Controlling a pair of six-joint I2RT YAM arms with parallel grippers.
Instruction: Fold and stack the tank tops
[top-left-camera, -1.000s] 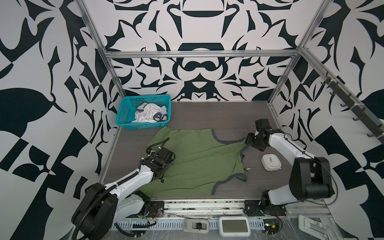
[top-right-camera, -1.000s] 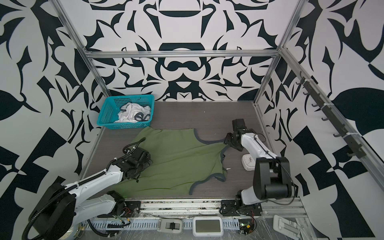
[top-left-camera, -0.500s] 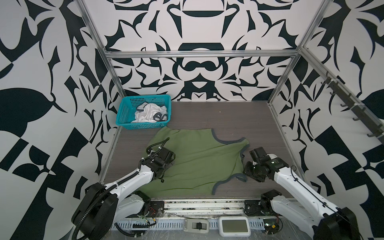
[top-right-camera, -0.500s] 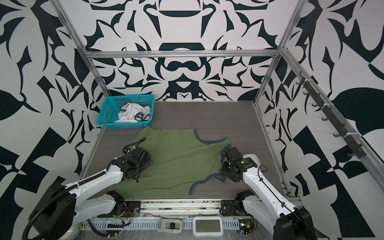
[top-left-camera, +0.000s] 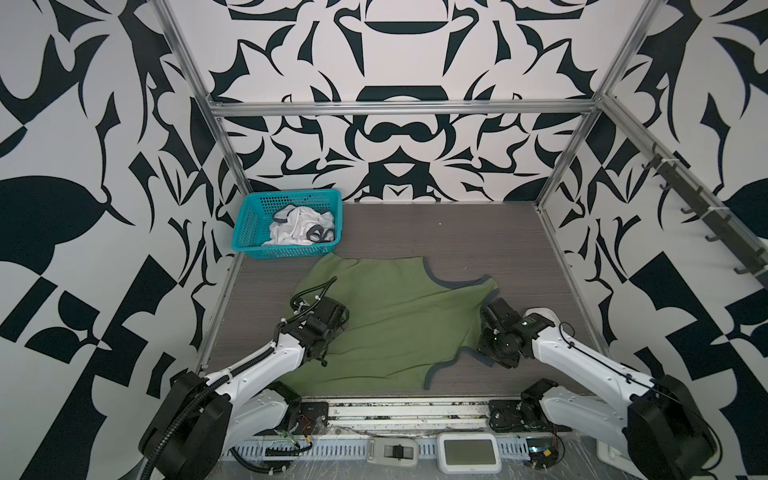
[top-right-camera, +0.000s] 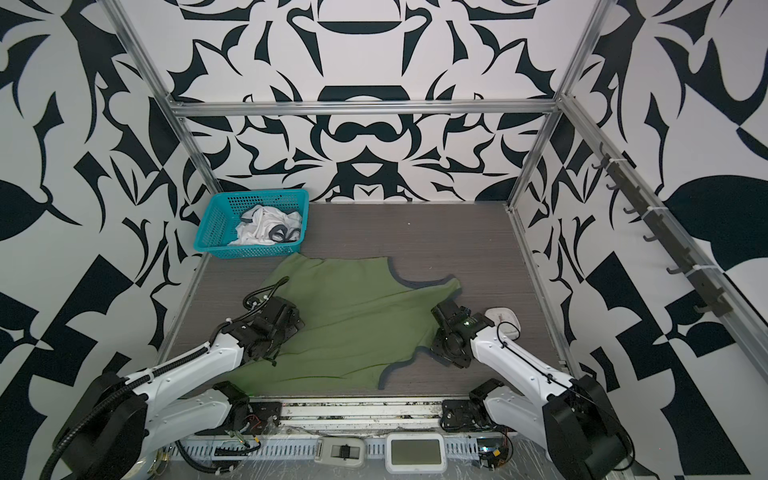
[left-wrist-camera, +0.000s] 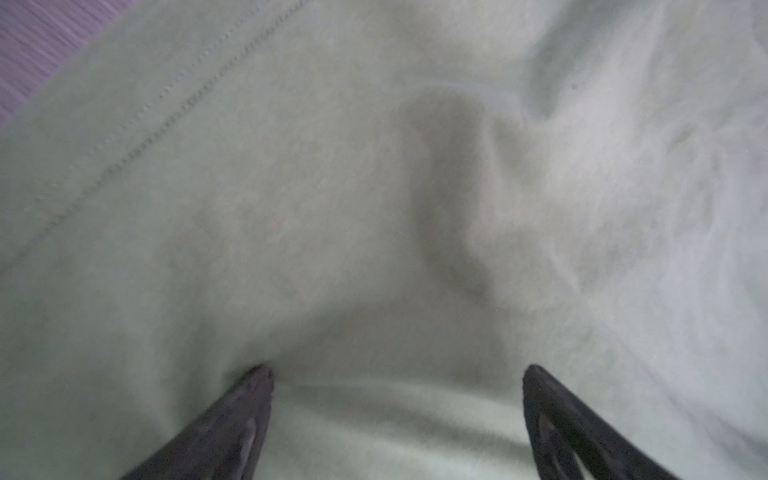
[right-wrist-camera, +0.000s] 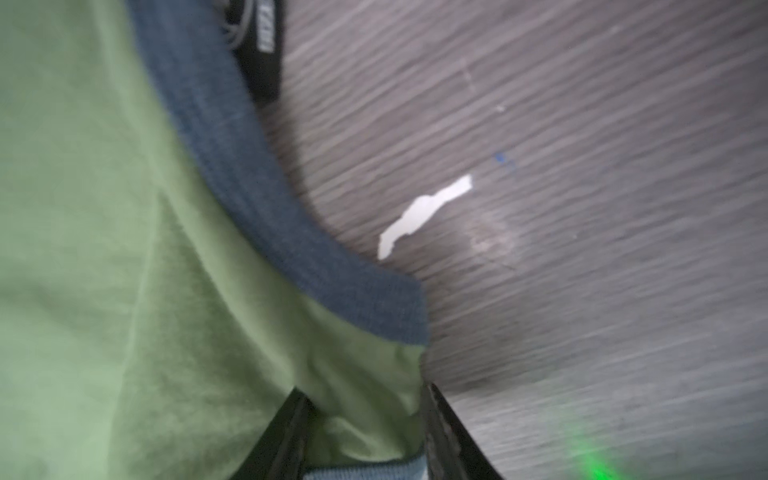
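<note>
Olive tank top (top-left-camera: 395, 328) lay spread mostly flat mid-table (top-left-camera: 457, 232) in both top views, its trimmed openings on the right arm's side. White tank top (top-left-camera: 297, 222) sat crumpled inside the teal basket (top-left-camera: 249, 224) at the far-left corner, well apart from the olive one.

Top views hid the fingertips under both gripper bodies, so we took those from the wrist cams. Left wrist view: left gripper (left-wrist-camera: 395, 372) was released, jaws wide apart, both tips down on olive cloth w/ a soft ridge bunched ahead, nothing held. Right wrist view: right gripper (right-wrist-camera: 365, 392) was part open at the olive top's edge, green cloth filling the gap btw its fingers, right by the grey-blue trim (right-wrist-camera: 249, 174). We found the torn white scrap (right-wrist-camera: 424, 216) only in that view, on bare table just beside the trim. Only the top views gave us the basket, the white top and a rounded white device (top-right-camera: 505, 322) near the right arm.

Materials: olive cloth was matte soft knit w/ a stitched hem line (left-wrist-camera: 166, 120); trim looked ribbed; basket was rectangular plastic mesh; table was grey w/ fine wood-grain streaks; fingers were black and tapered.

Counts: 2 tank tops, 1 basket, 2 grippers, 1 scrap, 1 device.
</note>
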